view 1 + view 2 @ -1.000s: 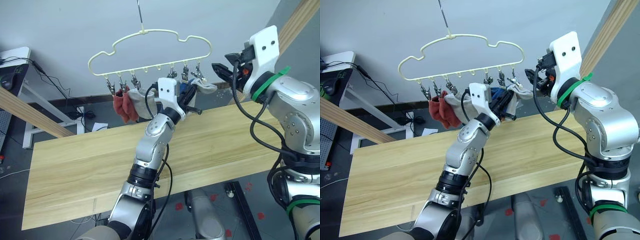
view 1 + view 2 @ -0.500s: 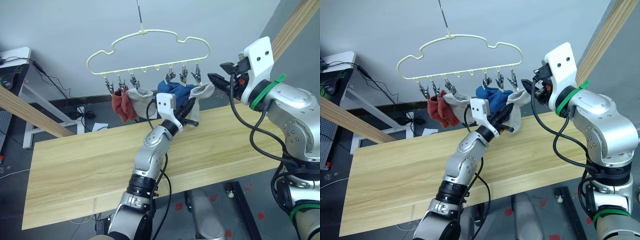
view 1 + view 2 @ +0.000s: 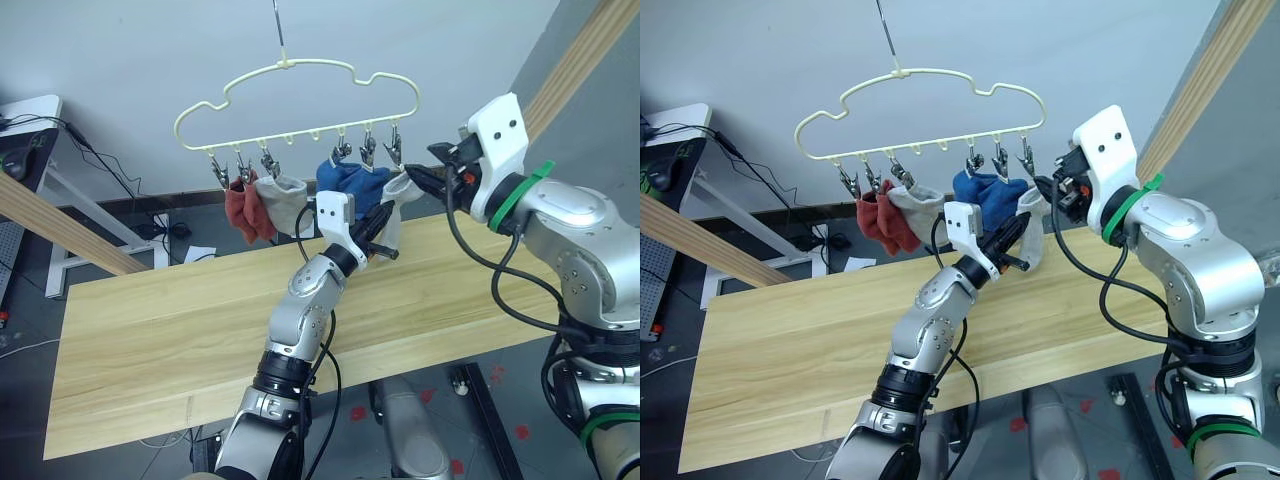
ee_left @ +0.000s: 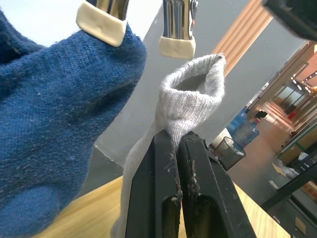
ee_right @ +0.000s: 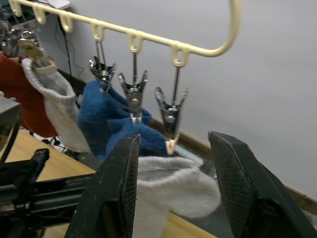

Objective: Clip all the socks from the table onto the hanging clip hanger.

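The pale yellow wire clip hanger (image 3: 300,105) with its cloud-like outline hangs by a metal hook above the far edge of the long light-wood plank table (image 3: 150,340). From its row of small silver clips hang two rust red knit ankle socks (image 3: 240,210) at the robot's left end, next a light grey ankle sock (image 3: 282,200), then two blue ankle socks (image 3: 350,182) bunched together further right.

The left pincer (image 3: 383,228) is raised over the table's far edge, its two black fingers (image 4: 161,198) pressed tightly together on the fabric of a second light grey ankle sock (image 4: 190,101), which it holds up with its open cuff just below the last silver clip (image 5: 170,119) at the hanger's right end (whether cuff and clip touch, I cannot tell). In the left wrist view the cream tip of that clip sits just above the cuff, beside the clip biting the blue sock.

The right pincer (image 5: 173,191) is partly open with nothing between its fingers, held just beside the grey sock's cuff and pointing at the last clip.
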`<state>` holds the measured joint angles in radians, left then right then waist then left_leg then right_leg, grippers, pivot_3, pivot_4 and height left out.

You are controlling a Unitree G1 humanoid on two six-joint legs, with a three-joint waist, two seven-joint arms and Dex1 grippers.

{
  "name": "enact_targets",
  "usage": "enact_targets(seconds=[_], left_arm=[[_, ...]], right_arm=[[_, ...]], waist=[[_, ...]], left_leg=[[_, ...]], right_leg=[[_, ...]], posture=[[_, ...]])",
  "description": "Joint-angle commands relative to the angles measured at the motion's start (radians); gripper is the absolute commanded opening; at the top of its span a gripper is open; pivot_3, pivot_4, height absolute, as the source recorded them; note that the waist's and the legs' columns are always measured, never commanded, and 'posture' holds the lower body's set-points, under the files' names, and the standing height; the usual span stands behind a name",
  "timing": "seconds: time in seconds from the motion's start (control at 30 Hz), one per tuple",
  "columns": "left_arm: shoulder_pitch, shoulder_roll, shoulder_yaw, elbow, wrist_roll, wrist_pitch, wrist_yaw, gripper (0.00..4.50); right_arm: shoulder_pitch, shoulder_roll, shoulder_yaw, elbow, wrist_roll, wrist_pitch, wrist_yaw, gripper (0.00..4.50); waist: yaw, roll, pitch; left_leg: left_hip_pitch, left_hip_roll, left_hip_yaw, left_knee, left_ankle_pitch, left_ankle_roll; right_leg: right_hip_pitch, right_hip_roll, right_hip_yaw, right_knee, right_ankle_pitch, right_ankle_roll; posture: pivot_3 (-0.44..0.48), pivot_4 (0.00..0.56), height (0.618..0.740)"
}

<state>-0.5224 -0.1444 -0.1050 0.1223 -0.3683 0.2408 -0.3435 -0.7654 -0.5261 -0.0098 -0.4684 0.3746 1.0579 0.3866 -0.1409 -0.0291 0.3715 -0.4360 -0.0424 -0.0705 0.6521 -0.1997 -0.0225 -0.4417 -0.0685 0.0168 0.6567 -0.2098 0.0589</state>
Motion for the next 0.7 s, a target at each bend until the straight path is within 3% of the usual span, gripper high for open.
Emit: enact_targets(seconds=[0.03,0.7], left_arm=[[-0.007,-0.014,-0.017,-0.043,0.005,-0.011,-0.015,0.0],[-0.014,-0.016,-0.018,-0.046,0.016,-0.019,-0.014,0.0]], right_arm=[[-0.042,0.028,0.006,0.016,-0.028,-0.006,-0.047,2.27],[-0.149,0.158,0.08,0.215,-0.154,-0.102,-0.121,2.27]], waist=[[0.0,0.0,0.0],[0.0,0.0,0.0]], left_leg=[[0.0,0.0,0.0,0.001,0.0,0.0],[0.0,0.002,0.001,0.009,0.0,0.0]], right_leg=[[0.0,0.0,0.0,0.001,0.0,0.0],[0.0,0.002,0.001,0.004,0.002,0.0]], posture=[[-0.281,0.307,0.74],[-0.262,0.308,0.74]])
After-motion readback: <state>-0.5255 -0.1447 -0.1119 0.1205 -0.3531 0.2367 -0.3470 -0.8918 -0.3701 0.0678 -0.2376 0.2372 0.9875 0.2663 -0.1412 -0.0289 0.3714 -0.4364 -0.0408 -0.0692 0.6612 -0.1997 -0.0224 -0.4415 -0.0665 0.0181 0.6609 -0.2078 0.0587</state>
